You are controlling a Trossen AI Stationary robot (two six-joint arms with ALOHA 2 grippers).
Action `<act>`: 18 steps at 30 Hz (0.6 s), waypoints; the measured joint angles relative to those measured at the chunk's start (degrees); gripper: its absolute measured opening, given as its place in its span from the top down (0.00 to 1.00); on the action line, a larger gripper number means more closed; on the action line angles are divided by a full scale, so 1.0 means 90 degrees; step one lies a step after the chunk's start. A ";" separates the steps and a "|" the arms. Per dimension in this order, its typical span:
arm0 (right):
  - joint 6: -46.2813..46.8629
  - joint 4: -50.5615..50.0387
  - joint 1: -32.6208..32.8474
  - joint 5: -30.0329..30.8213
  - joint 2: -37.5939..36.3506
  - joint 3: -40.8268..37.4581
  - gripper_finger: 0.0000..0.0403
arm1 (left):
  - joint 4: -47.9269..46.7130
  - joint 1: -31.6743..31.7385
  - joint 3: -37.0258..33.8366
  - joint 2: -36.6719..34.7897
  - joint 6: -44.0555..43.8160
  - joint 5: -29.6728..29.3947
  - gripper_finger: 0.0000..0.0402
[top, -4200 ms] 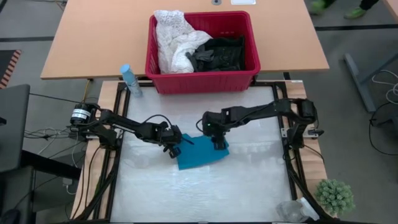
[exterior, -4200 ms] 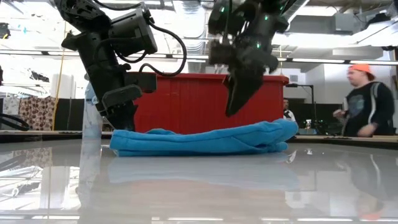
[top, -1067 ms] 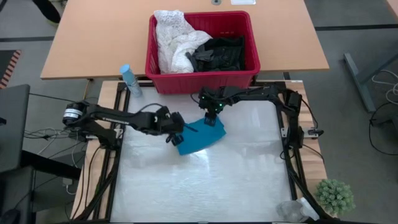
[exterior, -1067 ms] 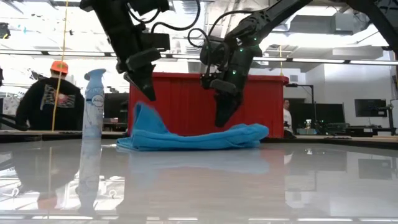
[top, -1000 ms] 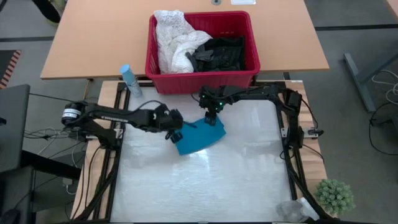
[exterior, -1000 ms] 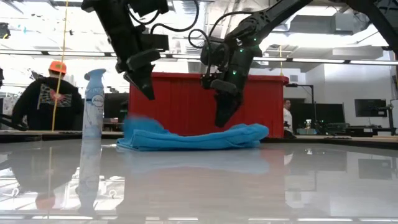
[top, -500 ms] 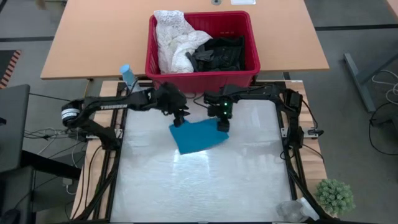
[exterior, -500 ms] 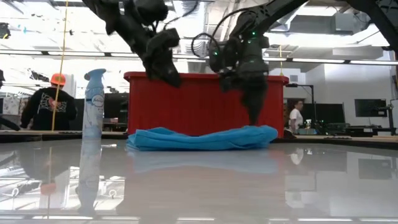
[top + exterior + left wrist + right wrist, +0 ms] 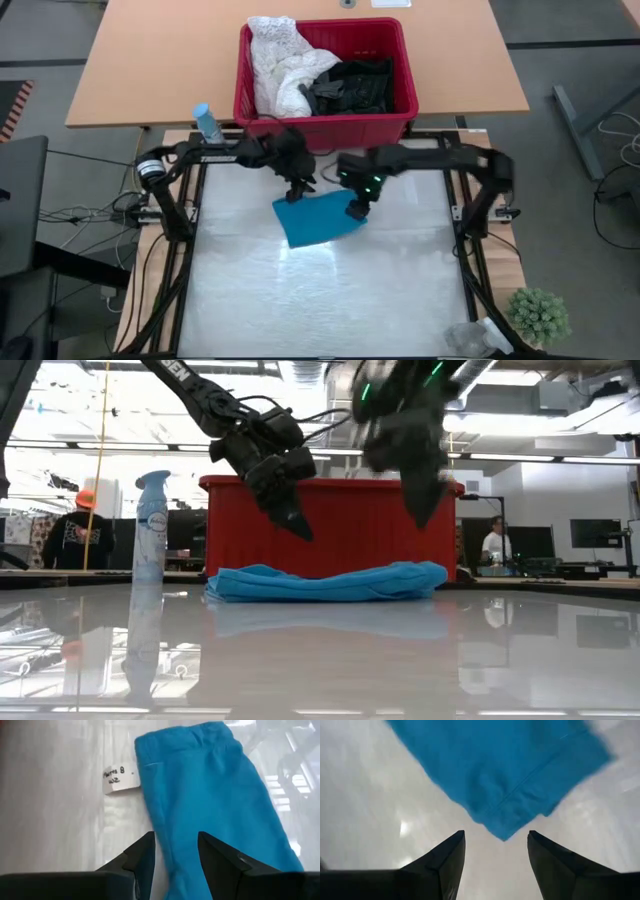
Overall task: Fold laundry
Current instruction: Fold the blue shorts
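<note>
My left hand (image 9: 303, 187) hangs above the counter (image 9: 330, 300), just off the 11 o'clock corner of the teal garment (image 9: 318, 218); its fingers (image 9: 142, 857) stand apart with nothing between them, the cloth's edge lying below the gap. My right hand (image 9: 357, 209) hangs over the garment's 2 o'clock corner, fingers (image 9: 445, 860) likewise apart and empty, clear of the fabric in the level view. The teal garment lies flat and folded on the counter's glossy surface, toward 12 o'clock from the counter's centre, touched by neither hand. A small white tag (image 9: 120, 778) with handwriting projects from one edge of it, resting on the counter. Beyond the garment at 12 o'clock stands the red basket (image 9: 325, 125), holding the white lacy garment (image 9: 280, 60) on its 9 o'clock side and dark garments (image 9: 350, 88) on its 3 o'clock side. A spray can (image 9: 207, 124) stands upright at 10 o'clock, beside the basket. A person (image 9: 75, 525) in an orange cap shows in the room behind.
</note>
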 joint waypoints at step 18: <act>0.7187 0.1663 0.2806 0.3121 -0.1851 -0.2669 0.41 | -0.1072 -0.0915 0.0456 0.0215 0.1454 -0.1484 0.65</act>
